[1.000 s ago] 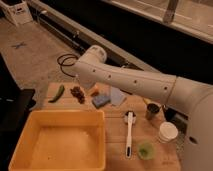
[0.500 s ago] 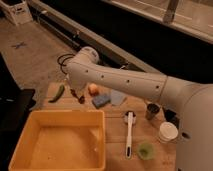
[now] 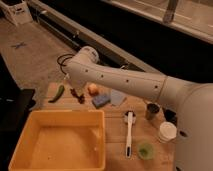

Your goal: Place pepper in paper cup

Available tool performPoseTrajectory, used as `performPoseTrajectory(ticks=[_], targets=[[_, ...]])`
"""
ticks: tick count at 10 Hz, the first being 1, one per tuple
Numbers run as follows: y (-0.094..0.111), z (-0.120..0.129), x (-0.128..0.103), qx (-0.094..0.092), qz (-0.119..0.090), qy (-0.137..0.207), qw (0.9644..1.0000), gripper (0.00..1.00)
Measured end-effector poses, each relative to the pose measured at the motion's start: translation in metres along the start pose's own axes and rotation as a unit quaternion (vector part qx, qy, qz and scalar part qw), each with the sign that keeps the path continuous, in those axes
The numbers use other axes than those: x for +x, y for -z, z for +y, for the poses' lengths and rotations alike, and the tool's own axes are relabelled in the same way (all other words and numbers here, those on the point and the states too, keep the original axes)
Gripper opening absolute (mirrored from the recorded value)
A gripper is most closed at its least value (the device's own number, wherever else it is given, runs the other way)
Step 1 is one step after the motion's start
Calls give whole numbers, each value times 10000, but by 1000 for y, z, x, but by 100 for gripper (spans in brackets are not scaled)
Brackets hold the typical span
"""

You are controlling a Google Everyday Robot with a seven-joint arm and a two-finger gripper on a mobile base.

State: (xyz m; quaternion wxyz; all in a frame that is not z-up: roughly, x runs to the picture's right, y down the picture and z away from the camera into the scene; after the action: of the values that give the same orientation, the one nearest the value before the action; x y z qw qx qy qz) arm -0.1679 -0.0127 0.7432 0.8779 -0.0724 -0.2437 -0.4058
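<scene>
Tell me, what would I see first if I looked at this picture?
The big white robot arm reaches in from the right, its gripper held high near the green pepper at the back left of the table. The bright yellow bin fills the front left, and the white paper cup sits far right.

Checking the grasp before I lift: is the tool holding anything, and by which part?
Nothing seems held. The tool is high over the table, and the pepper lies loose on the wood just left of it, apart.
</scene>
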Motion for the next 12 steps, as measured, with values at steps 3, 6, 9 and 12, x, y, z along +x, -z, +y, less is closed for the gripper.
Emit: performPoseTrajectory(ticks=[3,6,9,12], targets=[[-45,-42,-10,180,-324,363,9987,65],[-101,-74,-27,277,-768,604,9948,65],[-146,-88,-25,390,-1079,610,9915,65],[-177,-97,-23,369,-1326,594,9887,65]])
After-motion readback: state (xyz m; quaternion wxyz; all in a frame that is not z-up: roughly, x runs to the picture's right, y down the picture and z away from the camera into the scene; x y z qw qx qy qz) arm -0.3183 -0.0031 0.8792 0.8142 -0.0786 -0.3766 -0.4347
